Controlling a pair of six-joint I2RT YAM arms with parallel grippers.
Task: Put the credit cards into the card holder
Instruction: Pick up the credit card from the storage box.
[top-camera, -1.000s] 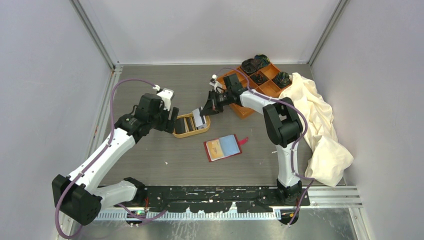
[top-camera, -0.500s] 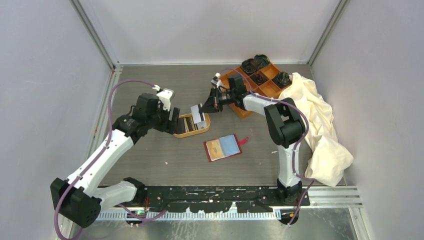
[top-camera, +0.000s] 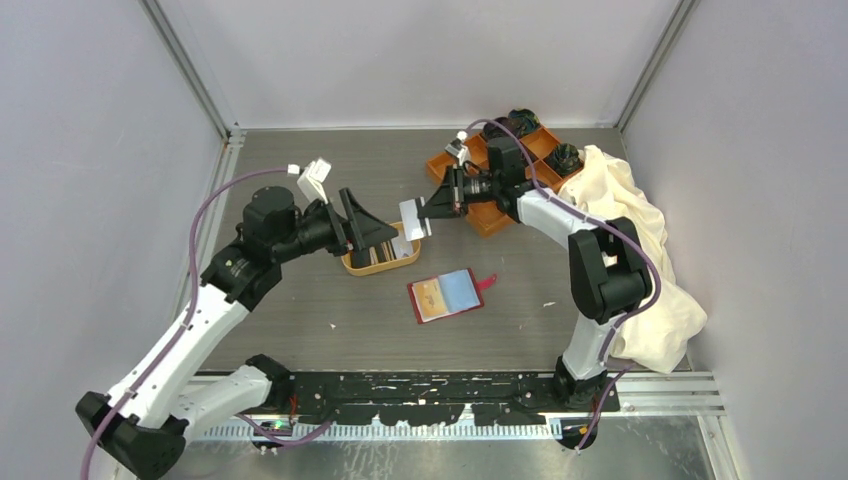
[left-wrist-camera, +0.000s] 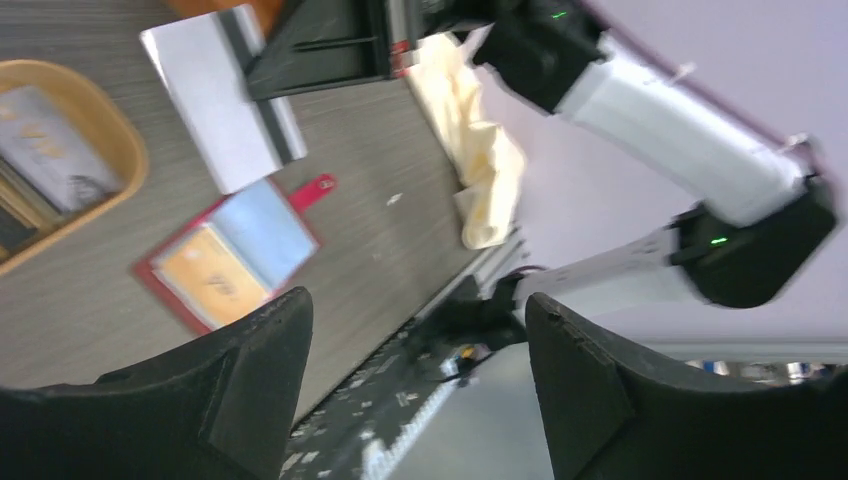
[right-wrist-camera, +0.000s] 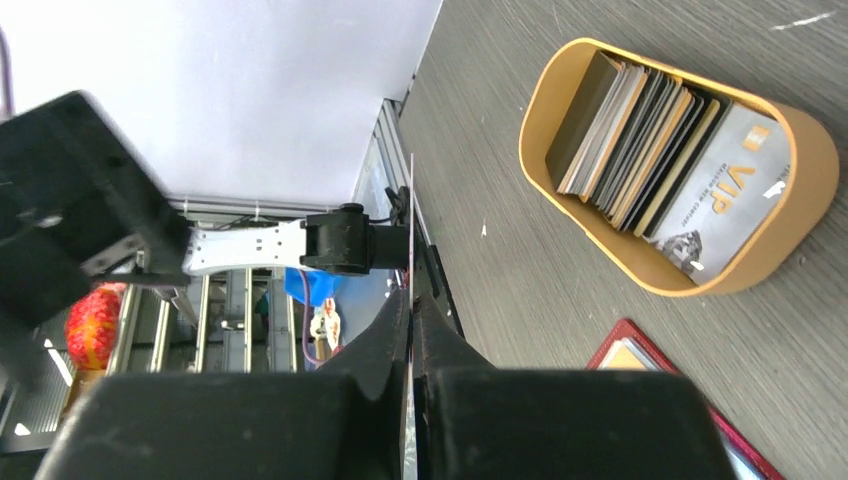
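Both arms have moved in the last second. My right gripper (top-camera: 432, 211) has lifted a pale grey card (top-camera: 413, 219) out of the tan dish (top-camera: 352, 264) and drawn it back toward 2 o'clock. The left arm has swung up from the dish's 9 o'clock side, and its gripper now points at that card.

The right jaws are clamped shut on one long edge of the card. The right wrist view shows it edge-on as a thin line between the fingers. It hangs in the air just past the dish's rim, touching nothing else. The left gripper (left-wrist-camera: 418, 298) stands wide open and empty, with the card's dark-striped face up at its 11 o'clock in the left wrist view.

I read this as a handover or regrip being set up, not an insertion yet. The card holder (top-camera: 447, 296) lies open on the table at about 5 o'clock from the held card, well apart from it. Its blue lining is up, and one tan card already shows in its left half. The other cards (right-wrist-camera: 640, 135) are still stacked on edge in the dish, so most of the job is left.

An orange tray (top-camera: 478, 215) and a cream cloth (top-camera: 645, 255) sit off at 2 to 3 o'clock, away from the work.
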